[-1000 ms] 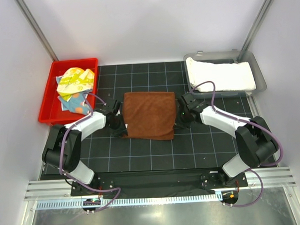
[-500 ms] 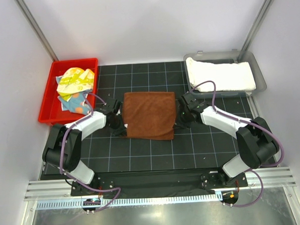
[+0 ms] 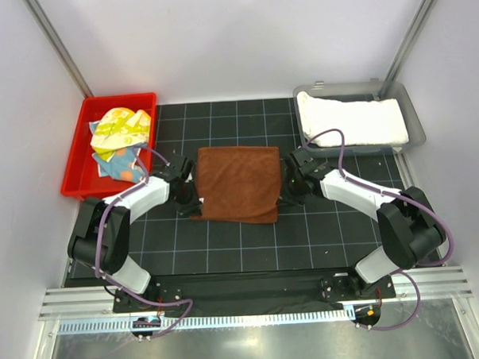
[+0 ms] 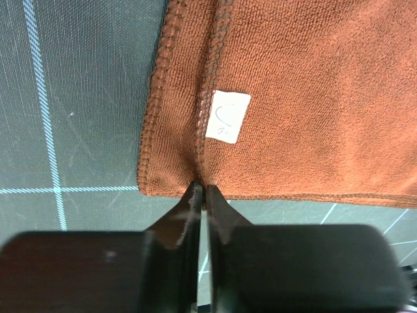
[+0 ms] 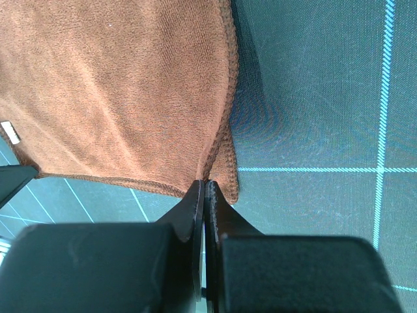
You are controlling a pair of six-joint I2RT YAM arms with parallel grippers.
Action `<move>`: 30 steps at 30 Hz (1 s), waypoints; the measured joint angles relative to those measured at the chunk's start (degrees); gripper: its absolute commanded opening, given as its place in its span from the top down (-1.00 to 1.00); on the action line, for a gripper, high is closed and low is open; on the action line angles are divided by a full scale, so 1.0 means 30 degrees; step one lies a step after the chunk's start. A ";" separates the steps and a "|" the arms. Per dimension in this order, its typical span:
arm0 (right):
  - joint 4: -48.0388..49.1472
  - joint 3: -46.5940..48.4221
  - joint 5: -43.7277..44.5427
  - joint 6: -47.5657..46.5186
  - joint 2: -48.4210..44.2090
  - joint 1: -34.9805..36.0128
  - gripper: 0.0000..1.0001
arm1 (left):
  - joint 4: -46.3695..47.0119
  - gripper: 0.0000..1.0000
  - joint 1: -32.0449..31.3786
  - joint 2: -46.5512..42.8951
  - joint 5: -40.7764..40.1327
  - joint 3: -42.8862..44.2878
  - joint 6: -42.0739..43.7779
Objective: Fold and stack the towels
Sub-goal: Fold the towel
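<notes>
Only one label shows: a small white tag [image 4: 227, 116] stitched by the hem of the rust-brown towel [image 4: 313, 98]. It carries a faint blue pen scrawl I can't read.

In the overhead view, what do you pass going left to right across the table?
Red bin → left tool → rust-brown towel → right tool → grey tray with the white towel.

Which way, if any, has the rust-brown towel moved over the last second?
No. The rust-brown towel has its far edge on the same grid line of the black mat as before.
</notes>
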 measured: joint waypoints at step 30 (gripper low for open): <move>0.3504 -0.3140 -0.2688 -0.0138 -0.2943 -0.0087 0.98 | -0.4940 1.00 0.0911 -0.0998 -0.2353 0.4481 0.3053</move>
